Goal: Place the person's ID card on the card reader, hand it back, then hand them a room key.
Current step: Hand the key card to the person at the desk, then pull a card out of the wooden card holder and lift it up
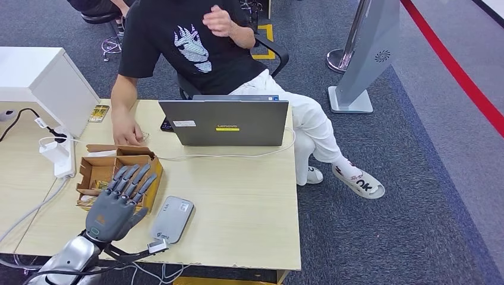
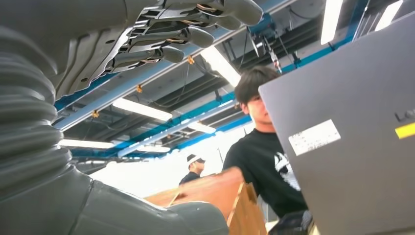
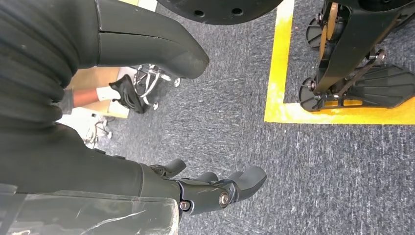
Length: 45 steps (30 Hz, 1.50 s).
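My left hand (image 1: 117,202) hovers low over the near end of the open cardboard box (image 1: 150,161), fingers stretched out and apart, holding nothing. In the left wrist view its fingers (image 2: 186,36) are spread above the box's brown wall (image 2: 230,196). The grey card reader (image 1: 172,218) lies flat on the table just right of that hand. The person's hand (image 1: 126,133) rests on the table at the box's far side; I cannot tell if it holds a card. My right hand (image 3: 210,191) hangs above the carpet, loosely curled and empty.
A grey laptop (image 1: 229,123) stands open at the table's far edge, back towards me, with a dark phone (image 1: 166,125) beside it. A white power strip (image 1: 62,155) and cables lie left of the box. A white cabinet (image 1: 35,71) stands at the far left.
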Motion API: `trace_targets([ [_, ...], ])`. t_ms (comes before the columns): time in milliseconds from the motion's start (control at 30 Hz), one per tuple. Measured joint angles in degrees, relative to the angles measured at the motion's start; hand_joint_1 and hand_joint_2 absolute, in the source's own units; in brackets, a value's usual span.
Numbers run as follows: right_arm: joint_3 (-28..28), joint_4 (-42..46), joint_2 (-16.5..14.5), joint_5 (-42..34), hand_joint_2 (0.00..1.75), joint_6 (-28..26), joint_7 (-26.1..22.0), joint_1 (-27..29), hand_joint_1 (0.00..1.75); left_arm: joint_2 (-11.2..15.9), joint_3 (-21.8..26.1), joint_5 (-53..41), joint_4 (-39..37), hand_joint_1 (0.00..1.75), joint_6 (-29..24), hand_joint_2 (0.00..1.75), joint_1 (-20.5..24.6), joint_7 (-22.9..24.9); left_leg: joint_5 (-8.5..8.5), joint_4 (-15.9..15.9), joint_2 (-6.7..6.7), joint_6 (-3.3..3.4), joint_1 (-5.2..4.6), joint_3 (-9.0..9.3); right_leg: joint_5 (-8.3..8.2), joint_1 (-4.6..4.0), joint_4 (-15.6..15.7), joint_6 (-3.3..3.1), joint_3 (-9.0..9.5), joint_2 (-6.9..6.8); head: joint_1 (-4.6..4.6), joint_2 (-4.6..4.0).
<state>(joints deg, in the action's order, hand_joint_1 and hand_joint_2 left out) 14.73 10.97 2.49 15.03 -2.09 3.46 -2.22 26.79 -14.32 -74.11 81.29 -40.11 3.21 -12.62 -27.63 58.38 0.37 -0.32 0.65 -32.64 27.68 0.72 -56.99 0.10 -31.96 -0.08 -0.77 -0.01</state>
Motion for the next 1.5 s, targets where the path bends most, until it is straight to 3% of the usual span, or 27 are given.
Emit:
trace_targets([
  [267, 1.18, 0.00, 0.00, -0.06, 1.75, -0.20, 0.01, 0.27, 0.00, 1.12, 3.91, 1.99, 2.68, 0.00, 0.00, 1.75, -6.07, -1.57, 0.00, 0.00, -0.01, 0.00, 0.00, -0.01, 0.01, 0.00, 0.00, 0.01, 0.00, -0.01, 0.02, 0.00],
  [533, 1.86, 0.00, 0.00, 0.43, 1.75, -0.20, -0.01, 0.31, 0.00, 1.82, 9.14, 3.42, 2.26, 0.00, 0.00, 1.75, -7.98, -2.97, 0.01, 0.00, -0.02, 0.00, 0.00, -0.01, 0.01, 0.00, 0.00, 0.01, 0.01, -0.03, 0.01, 0.00],
  [933, 2.20, 0.00, 0.00, 1.26, 1.75, 0.00, 0.04, 0.24, 0.00, 1.77, 10.36, 3.15, -5.04, 0.00, 0.03, 1.75, -3.90, -4.00, 0.01, 0.00, -0.03, 0.00, 0.00, 0.00, 0.00, 0.00, 0.00, 0.00, 0.01, -0.03, 0.00, 0.01],
  [1500, 2.21, 0.00, 0.00, 2.00, 1.75, 0.14, -0.02, 0.19, 0.00, 0.64, 7.88, 3.77, -12.25, 0.00, 0.52, 1.75, 1.87, -4.38, 0.01, 0.00, -0.02, 0.00, 0.00, 0.00, 0.00, 0.00, 0.00, 0.00, 0.00, -0.02, 0.01, -0.01],
])
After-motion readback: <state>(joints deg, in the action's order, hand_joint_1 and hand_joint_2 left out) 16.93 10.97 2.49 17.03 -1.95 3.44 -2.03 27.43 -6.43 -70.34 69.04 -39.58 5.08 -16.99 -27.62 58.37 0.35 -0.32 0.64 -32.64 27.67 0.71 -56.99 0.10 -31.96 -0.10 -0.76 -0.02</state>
